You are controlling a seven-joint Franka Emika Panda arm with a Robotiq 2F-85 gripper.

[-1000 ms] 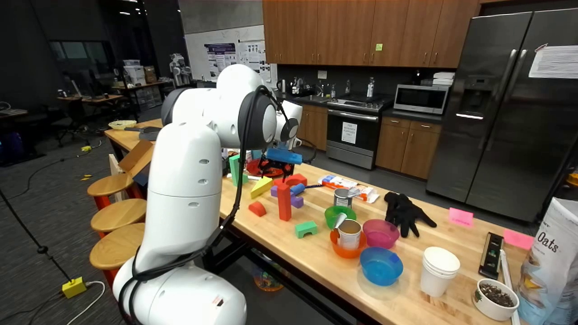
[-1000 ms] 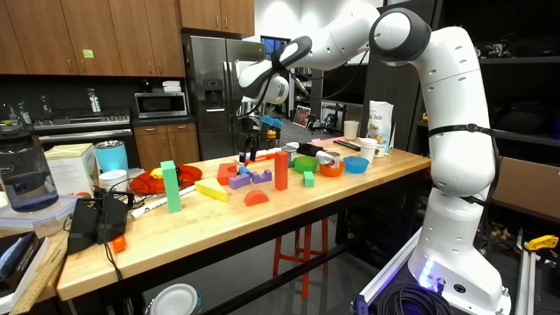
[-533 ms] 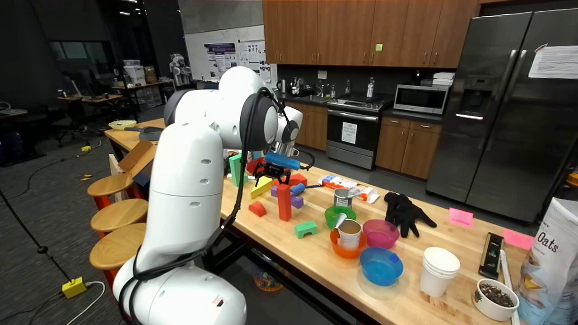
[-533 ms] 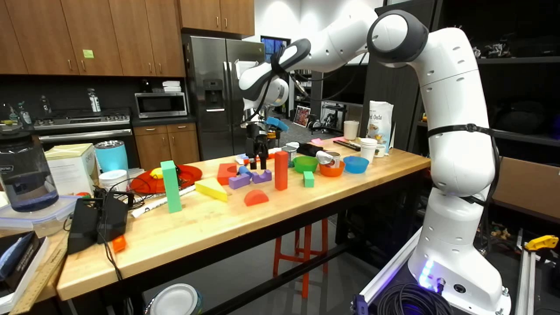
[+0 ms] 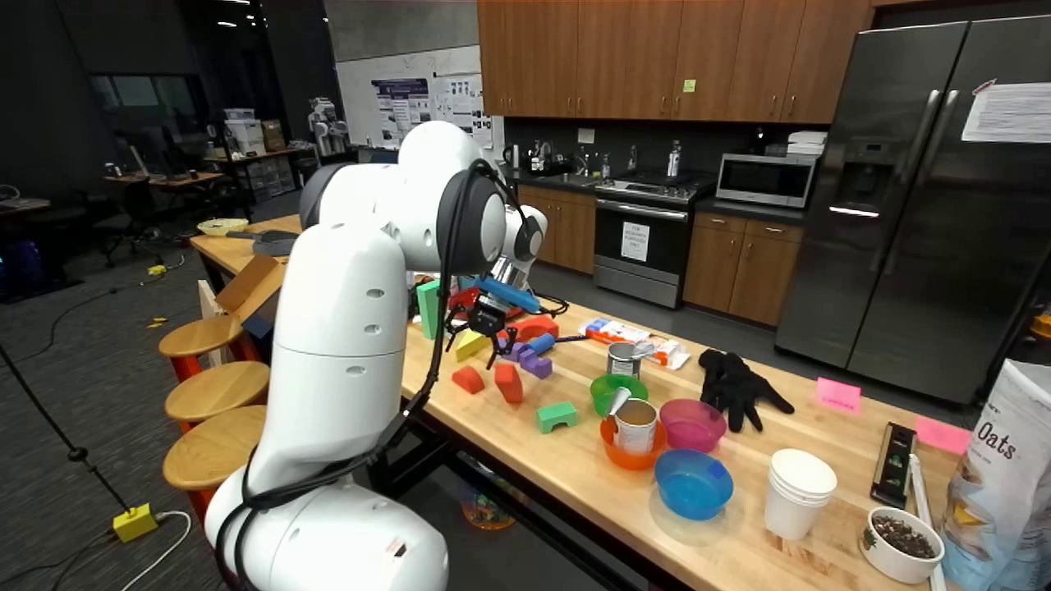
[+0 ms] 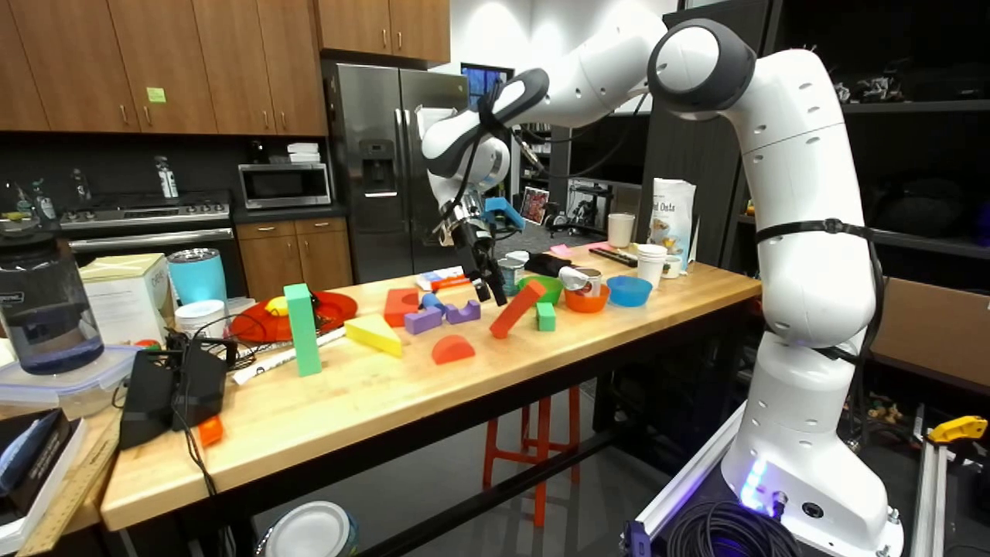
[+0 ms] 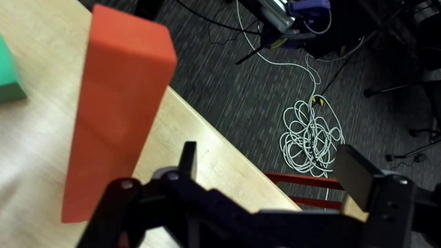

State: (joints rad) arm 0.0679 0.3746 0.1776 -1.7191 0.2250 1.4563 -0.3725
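The tall red block [image 6: 517, 309] was the thing I watched most. In an exterior view it leaned in the middle of the frame, its foot on the wooden table [image 6: 348, 394] and its top tipped to the upper right. In the wrist view it filled the left side of the frame.

My gripper [image 7: 271, 162] was spread wide and had nothing between its fingers. The block was outside the gap, just to the left of the finger [image 7: 186, 156] in the lower middle of the wrist view. That finger may have been pushing it, but I could not tell if they touched.

To do this well, I thought I had to be slow and soft. A leaning block can flop over fast, so a small, even push seemed best, with the fingertips up off the wood. To grab it, I first had to get the gap around it, since a squeeze there would have caught only air.

I had to mind the things near it too. In an exterior view the green arch block [image 5: 557, 417] sat to its lower right and the red half-round block [image 5: 468, 379] to its left. Purple notched blocks [image 5: 539, 368] were to its upper right. Farther right came the green bowl [image 5: 602, 394], then the orange bowl [image 5: 628, 461] with a can [image 5: 635, 427] in it. A hard bump could have sent the block into them.
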